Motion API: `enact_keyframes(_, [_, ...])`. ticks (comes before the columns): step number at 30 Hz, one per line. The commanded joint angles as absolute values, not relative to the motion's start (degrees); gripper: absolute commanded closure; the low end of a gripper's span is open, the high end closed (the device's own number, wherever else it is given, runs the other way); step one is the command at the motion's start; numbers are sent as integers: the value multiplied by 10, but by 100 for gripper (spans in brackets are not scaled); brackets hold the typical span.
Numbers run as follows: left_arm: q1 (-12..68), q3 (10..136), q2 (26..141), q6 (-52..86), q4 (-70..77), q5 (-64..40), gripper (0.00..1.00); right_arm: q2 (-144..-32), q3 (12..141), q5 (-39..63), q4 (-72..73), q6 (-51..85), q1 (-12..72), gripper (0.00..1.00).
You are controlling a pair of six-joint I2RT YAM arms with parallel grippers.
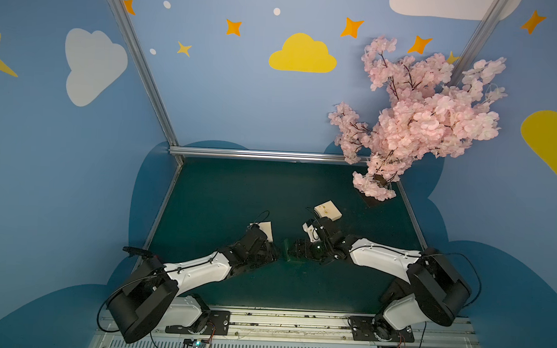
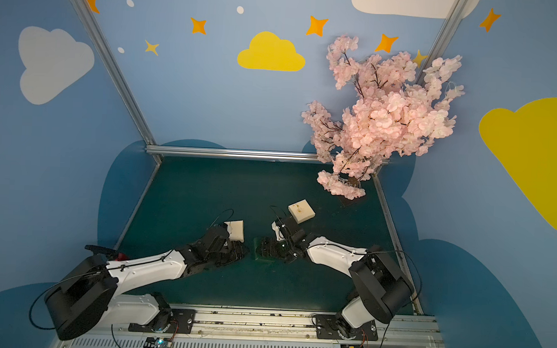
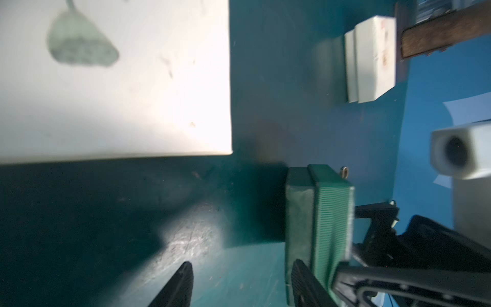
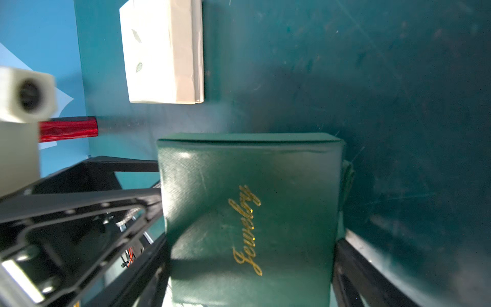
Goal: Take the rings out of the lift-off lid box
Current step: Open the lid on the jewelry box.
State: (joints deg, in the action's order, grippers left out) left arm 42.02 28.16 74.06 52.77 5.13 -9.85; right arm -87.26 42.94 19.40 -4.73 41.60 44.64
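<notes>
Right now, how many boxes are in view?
3. Green box in the right gripper; near cream box beside the left gripper; far cream box farther back. More may be hidden.

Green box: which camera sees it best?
The right wrist view: the green box is large in its lower middle, gold writing readable. The left wrist view shows only its edge. Both top views show just a small green bit.

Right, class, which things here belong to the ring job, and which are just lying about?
Job: green Jewelry box, between the jaws of the right gripper; ring beside it; left gripper.
Lying about: nearer cream box; farther cream box; blossom tree; red-handled tool.
</notes>
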Motion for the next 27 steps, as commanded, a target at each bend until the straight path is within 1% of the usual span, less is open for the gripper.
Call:
enact_keyframes(1, [420, 274, 737, 530, 63, -90, 39, -878, 444, 195, -53, 410, 448, 12])
enact_keyframes(14, [422, 291, 807, 533, 111, -109, 40, -881, 440, 217, -25, 417, 449, 12])
enact_keyframes(19, [420, 294, 803, 530, 101, -107, 40, -884, 440, 212, -29, 418, 450, 12])
enact_keyframes(23, [420, 296, 783, 525, 67, -98, 40, -882, 453, 178, -71, 401, 449, 12])
enact_keyframes(27, [420, 287, 768, 529, 82, -97, 39, -887, 452, 201, -53, 403, 451, 12])
